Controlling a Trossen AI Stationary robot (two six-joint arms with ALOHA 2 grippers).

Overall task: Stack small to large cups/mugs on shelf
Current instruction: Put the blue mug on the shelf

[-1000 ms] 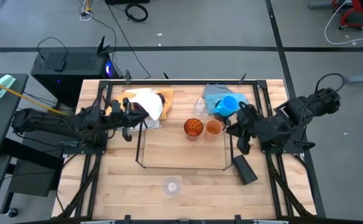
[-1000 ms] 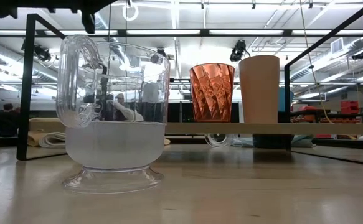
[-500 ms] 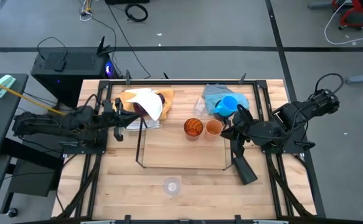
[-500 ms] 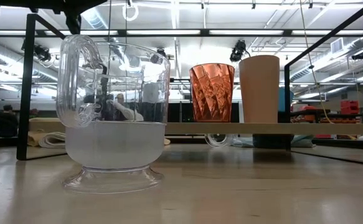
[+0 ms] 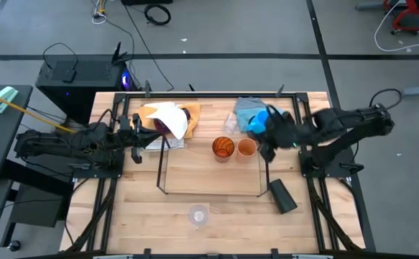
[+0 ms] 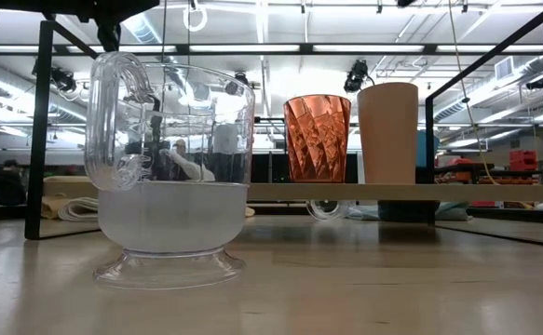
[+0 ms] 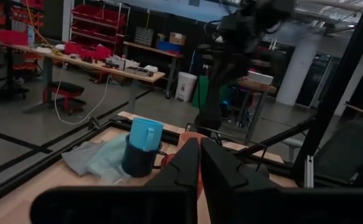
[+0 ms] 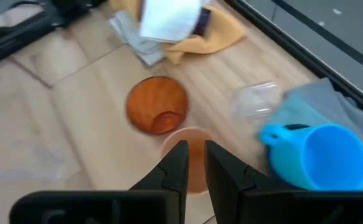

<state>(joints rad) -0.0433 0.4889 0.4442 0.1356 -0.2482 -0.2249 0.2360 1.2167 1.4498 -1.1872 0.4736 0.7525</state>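
The amber-orange tumbler (image 5: 223, 148) and the small orange cup (image 5: 246, 147) stand upright side by side at the far right of the wire shelf (image 5: 163, 173). They also show in the low view as the tumbler (image 6: 317, 138) and the cup (image 6: 388, 132). The light-blue mug (image 5: 261, 122) sits inside the navy mug (image 7: 136, 163) on the blue cloth. A clear mug (image 5: 198, 214) stands near the front edge. The black cup (image 5: 282, 195) lies on its side. My right gripper (image 5: 265, 148) hovers partly open beside the orange cup (image 8: 195, 158). My left gripper (image 5: 139, 140) is shut at the shelf's left.
A white cloth lies at the far left, over a dark vessel (image 5: 184, 114) on a yellow cloth. A clear cup (image 5: 231, 124) lies by the blue cloth (image 5: 246, 109). Black frame posts (image 5: 299, 115) stand along the table's sides. Bare wood lies between the shelf and the clear mug.
My right gripper has gone toward the table's far edge, from beside the black cup to above the small orange cup and light-blue mug. My left gripper has drawn back a little toward the table's left edge. The cups have stayed in place.
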